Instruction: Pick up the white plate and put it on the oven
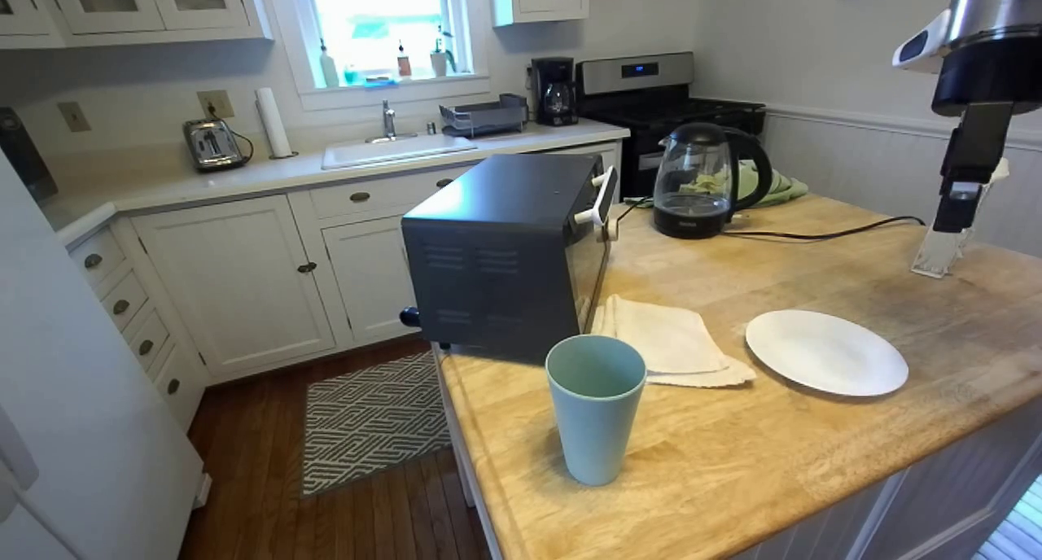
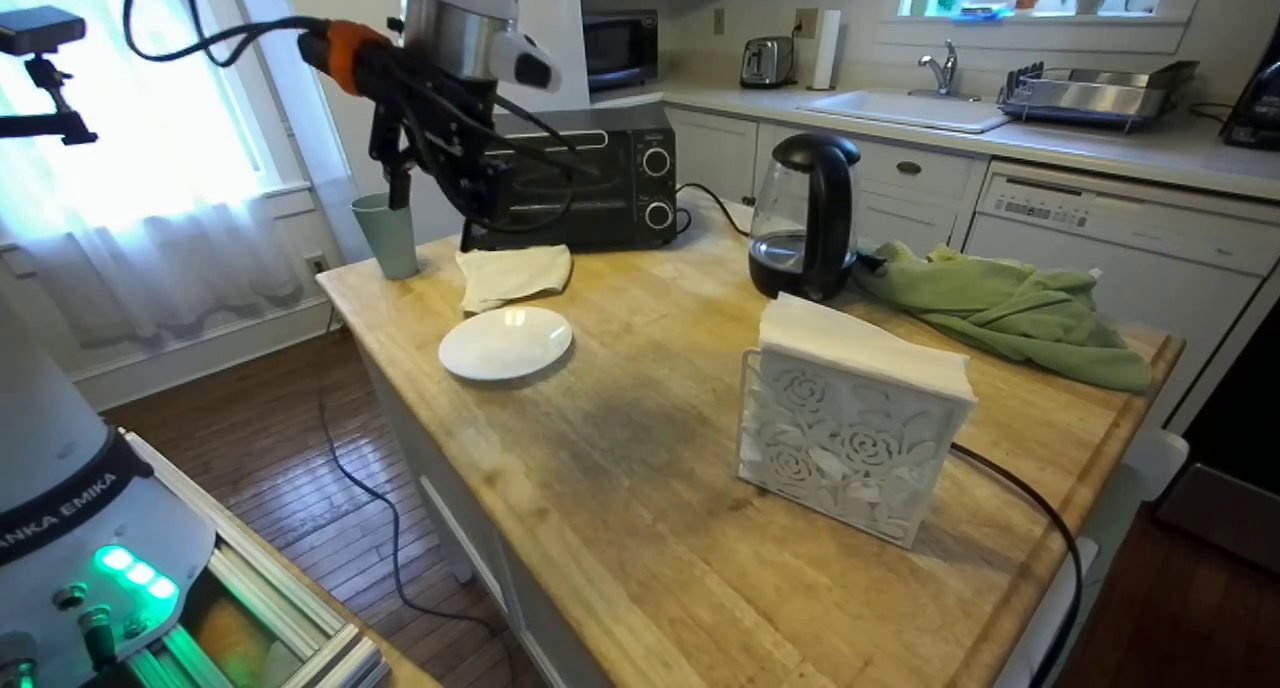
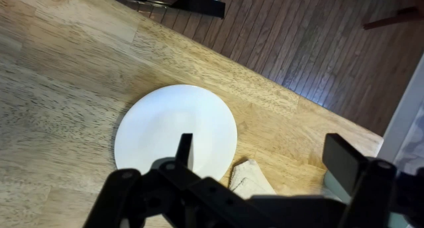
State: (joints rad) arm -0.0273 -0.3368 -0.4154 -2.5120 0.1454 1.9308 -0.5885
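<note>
The round white plate [image 1: 827, 353] lies flat on the wooden table near its long edge. It shows in both exterior views [image 2: 506, 344] and in the wrist view [image 3: 175, 118]. The black oven [image 1: 488, 259] stands on the table beyond a napkin, with a flat bare top. Its front with knobs shows in an exterior view [image 2: 622, 190], partly hidden behind my arm. My gripper [image 3: 260, 135] is open and empty, above the table. In the wrist view one finger overlaps the plate and the other is off to its right, over the teal cup. It touches neither plate nor oven.
A folded cream napkin [image 1: 663, 340] lies between plate and oven. A teal cup [image 1: 598, 413] stands at the table corner. A glass kettle [image 2: 805, 218], a green cloth [image 2: 1010, 308] and a white napkin holder [image 2: 850, 438] stand farther along the table. A black cord [image 2: 1040, 508] crosses it.
</note>
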